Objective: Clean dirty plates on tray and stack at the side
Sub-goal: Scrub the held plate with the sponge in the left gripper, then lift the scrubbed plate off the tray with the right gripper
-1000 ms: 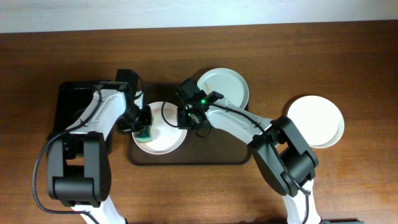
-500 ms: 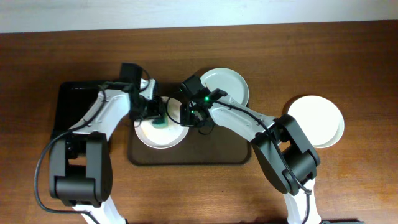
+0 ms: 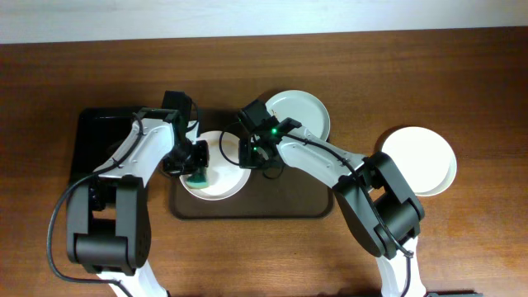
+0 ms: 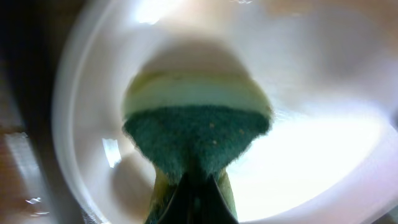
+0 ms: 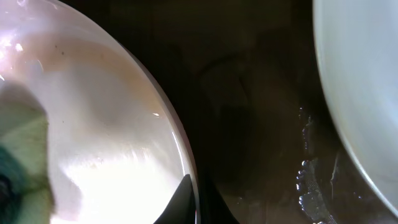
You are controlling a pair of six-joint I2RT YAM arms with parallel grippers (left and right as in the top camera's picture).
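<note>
From overhead we see a white plate (image 3: 216, 169) lying in the 9 o'clock half of the brown tray (image 3: 280, 202), which sits on the wooden surface (image 3: 462, 247). The left gripper (image 3: 195, 172) is clamped on a green-and-yellow sponge (image 3: 196, 176) and presses it onto the plate's floor near the 8 o'clock rim. In the left wrist view the sponge (image 4: 199, 134) is pinched between the two fingers, its green scouring face bulging towards the camera, with the plate (image 4: 311, 143) blurred around it.

The right gripper (image 3: 254, 158) is closed on the same plate's rim at about 3 o'clock. In its wrist view we see the right gripper (image 5: 198, 198) with one finger on each side of the plate (image 5: 112, 124) edge.

A pale blue-green plate (image 3: 299, 111) rests at the tray's 1 o'clock corner, overhanging the rim. A second white plate (image 3: 421, 161) lies off the tray, well apart at 3 o'clock. A black tray (image 3: 87, 136) lies at 9 o'clock, partly under the left arm.
</note>
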